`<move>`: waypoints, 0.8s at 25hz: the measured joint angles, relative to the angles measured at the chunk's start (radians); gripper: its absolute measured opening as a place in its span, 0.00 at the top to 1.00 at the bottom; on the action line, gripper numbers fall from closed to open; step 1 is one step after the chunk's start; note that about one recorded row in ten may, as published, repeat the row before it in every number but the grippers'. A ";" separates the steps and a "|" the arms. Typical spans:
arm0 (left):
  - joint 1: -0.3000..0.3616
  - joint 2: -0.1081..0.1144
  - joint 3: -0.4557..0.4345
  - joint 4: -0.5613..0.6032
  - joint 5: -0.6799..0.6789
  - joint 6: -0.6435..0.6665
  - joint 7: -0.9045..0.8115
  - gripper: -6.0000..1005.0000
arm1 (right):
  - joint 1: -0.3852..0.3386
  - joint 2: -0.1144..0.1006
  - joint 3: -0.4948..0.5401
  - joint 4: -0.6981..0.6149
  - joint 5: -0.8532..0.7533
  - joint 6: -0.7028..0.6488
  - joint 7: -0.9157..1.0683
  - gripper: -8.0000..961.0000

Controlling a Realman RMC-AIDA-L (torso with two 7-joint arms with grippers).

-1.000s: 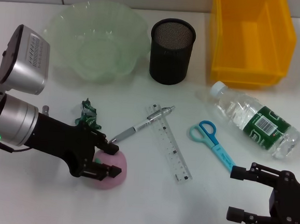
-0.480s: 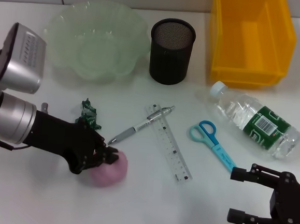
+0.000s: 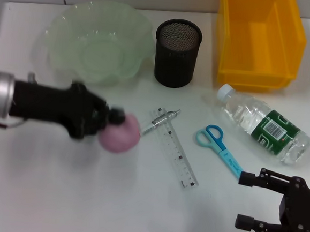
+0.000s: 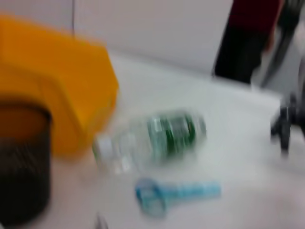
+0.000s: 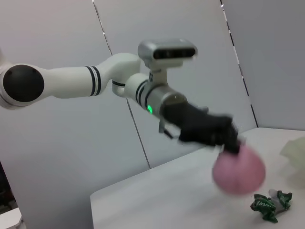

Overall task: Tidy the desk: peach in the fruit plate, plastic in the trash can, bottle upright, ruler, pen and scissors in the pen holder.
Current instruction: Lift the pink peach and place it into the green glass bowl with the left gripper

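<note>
The white table carries everything here. At its far right edge sits the yellow bin, open side up. Over on the far left is the pale green fruit plate, a wavy-rimmed bowl. The left arm reaches in from the left edge, and the left hand is clamped on the pink peach, holding it clear of the table, just in front of the fruit plate's near rim. From the right wrist view the peach hangs in the air above the crumpled green plastic, which lies on the table.

The clear water bottle lies on its side right of centre, white cap pointing toward the bin, green label up. Between plate and bin stands the black mesh pen holder, upright. The right hand is parked at the near right corner, fingers spread apart, gripping nothing.

The clear ruler lies at a slant in the middle, with the silver pen crossing its far end. The blue scissors lie just right of the ruler, between it and the bottle.
</note>
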 joint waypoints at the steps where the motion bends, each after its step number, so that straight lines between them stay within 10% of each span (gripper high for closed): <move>1: -0.004 0.000 -0.034 0.000 -0.022 0.000 0.004 0.96 | 0.000 0.000 0.000 0.000 0.001 0.000 -0.001 0.16; 11: -0.075 -0.004 -0.148 -0.205 -0.297 -0.555 0.112 0.91 | 0.019 0.002 -0.003 0.026 0.005 0.009 -0.007 0.16; 20: -0.092 -0.009 -0.144 -0.260 -0.314 -0.683 0.125 0.75 | 0.028 0.002 -0.003 0.064 0.006 0.011 -0.046 0.16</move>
